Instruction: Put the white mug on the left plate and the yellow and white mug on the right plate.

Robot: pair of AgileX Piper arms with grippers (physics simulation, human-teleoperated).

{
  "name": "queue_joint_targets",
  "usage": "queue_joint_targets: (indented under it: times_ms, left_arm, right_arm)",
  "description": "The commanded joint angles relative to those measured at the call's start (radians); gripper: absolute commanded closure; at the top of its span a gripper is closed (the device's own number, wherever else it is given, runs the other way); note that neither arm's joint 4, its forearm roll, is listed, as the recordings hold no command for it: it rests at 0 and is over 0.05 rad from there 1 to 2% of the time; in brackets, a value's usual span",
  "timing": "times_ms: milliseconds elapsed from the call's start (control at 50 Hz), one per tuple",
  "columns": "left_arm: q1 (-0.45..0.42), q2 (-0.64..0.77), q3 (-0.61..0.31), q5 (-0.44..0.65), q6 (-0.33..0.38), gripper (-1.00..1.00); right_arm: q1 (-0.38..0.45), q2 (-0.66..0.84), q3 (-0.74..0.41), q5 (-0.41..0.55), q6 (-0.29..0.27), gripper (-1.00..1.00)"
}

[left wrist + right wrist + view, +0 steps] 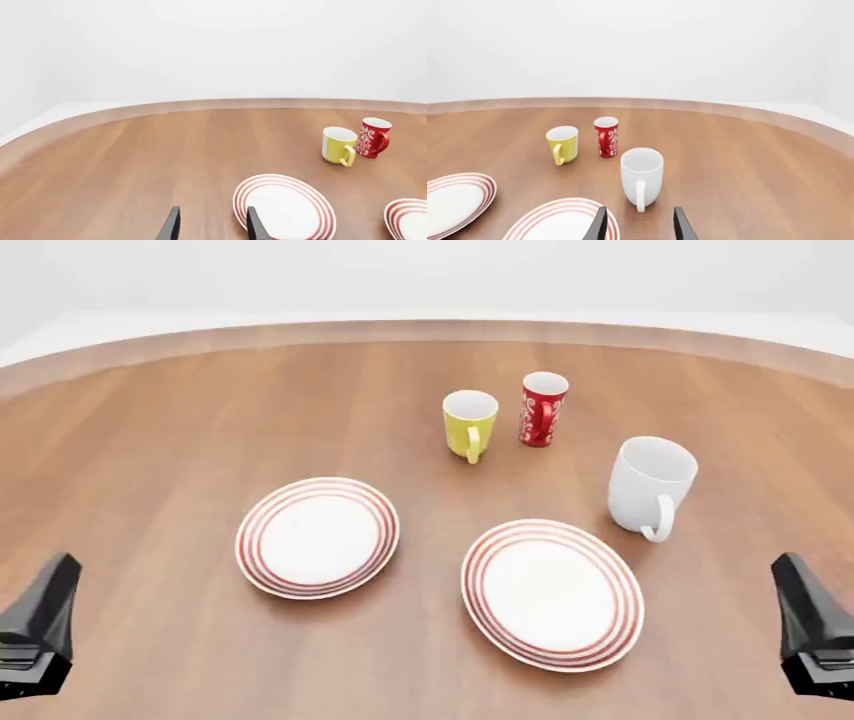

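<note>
- While nothing grasped: right claw (pixel 639 225) parted, empty, low at near table (pixel 160 420) edge; left claw (pixel 212 225) likewise parted, bare.
- Just ahead: left plate (pixel 318 537), right plate (pixel 551 592), both unloaded.
- Beyond right plate: white mug (pixel 650 486), upright, handle facing near, closer to right arm.
- Farthest: yellow and white mug (pixel 469 424), beside red mug (pixel 542 408).

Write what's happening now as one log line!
white mug: on table | yellow and white mug: on table | left plate, right plate: bare | tools open
</note>
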Motion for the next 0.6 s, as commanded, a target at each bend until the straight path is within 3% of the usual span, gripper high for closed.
queue_joint_targets:
  times_ms: [20,380,600]
  left_arm:
    - [0.0,0.0,0.0,0.0,0.0,-1.0]
    - [0.0,0.0,0.0,0.0,0.0,-1.0]
    - [0.0,0.0,0.0,0.0,0.0,-1.0]
  right_arm:
    - [0.004,0.004,0.0,0.008,-0.007,-1.0]
    - [0.041,0.162,-0.012,-0.134,-0.04,-1.0]
    - [0.044,0.359,-0.022,-0.321,-0.057,-1.0]
